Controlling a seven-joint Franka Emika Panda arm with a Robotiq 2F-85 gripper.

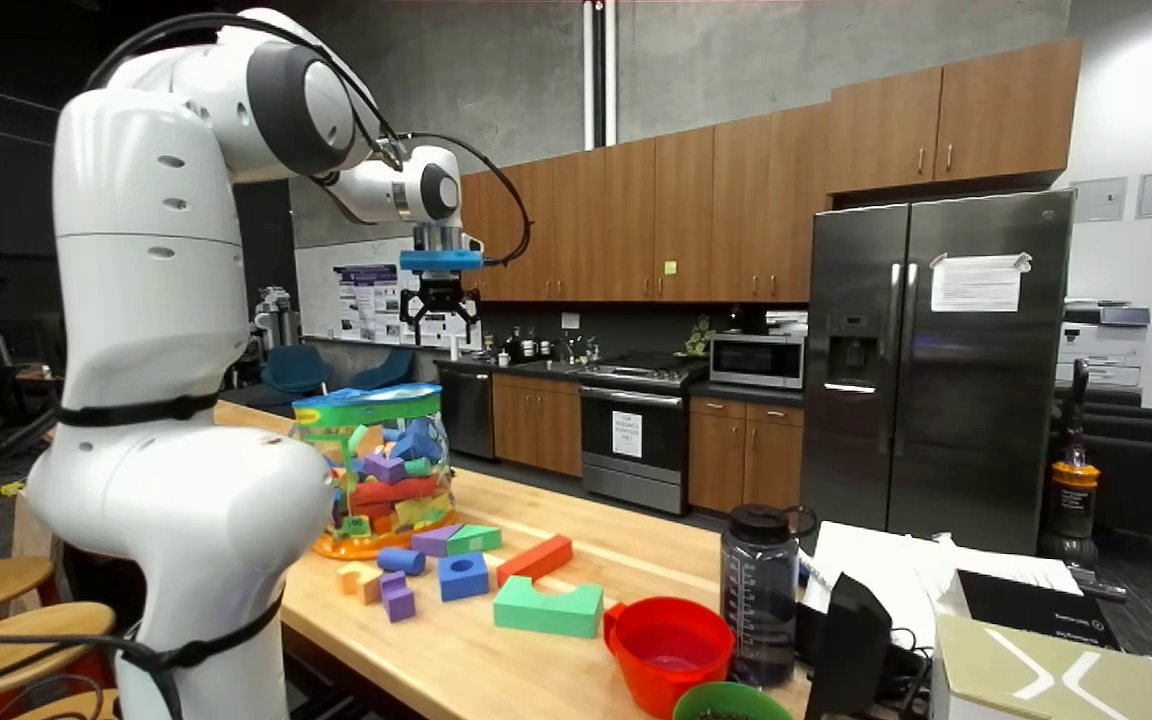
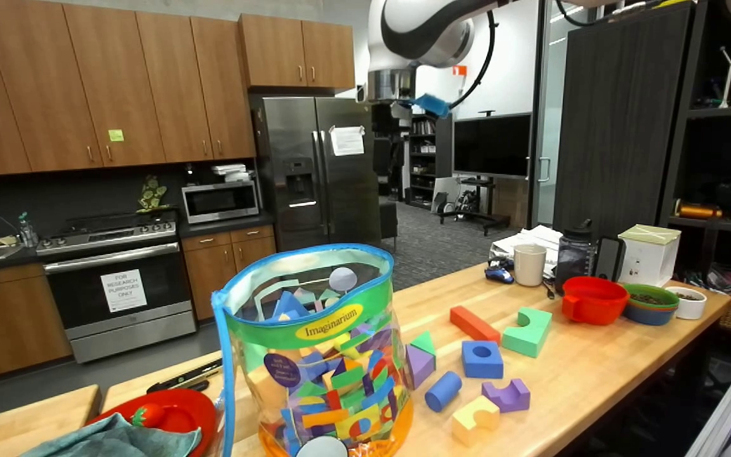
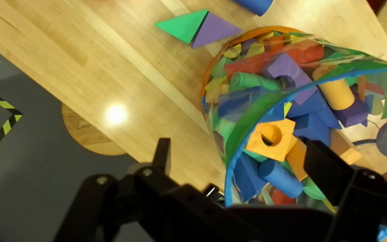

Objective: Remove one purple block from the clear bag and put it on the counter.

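Wooden cabinets (image 1: 736, 220) and a steel fridge (image 1: 966, 390) stand beyond the pale desk (image 1: 636, 545), where the clear bag (image 2: 375, 308) sits upright, mouth open, full of coloured toy blocks (image 3: 274, 149). Well above it the end effector (image 1: 443, 335) hangs with its fingers spread wide and nothing held; in the wrist view one finger lies over the bag's mouth, the other outside its rim. Several purple blocks show through the bag's side, so grasping, lifting out and setting down all seem left to do; a purple triangle (image 3: 215, 30) and a purple arch (image 2: 510, 401) lie on the desk, though I cannot tell whether either counts. "Imaginarium" is printed on the bag's yellow label (image 2: 329, 322), and a sheet (image 2: 123, 291) on the oven (image 2: 172, 285) reads "FOR RESEARCH PURPOSES ONLY"; the fridge's paper (image 1: 976, 284) is too small to make out.
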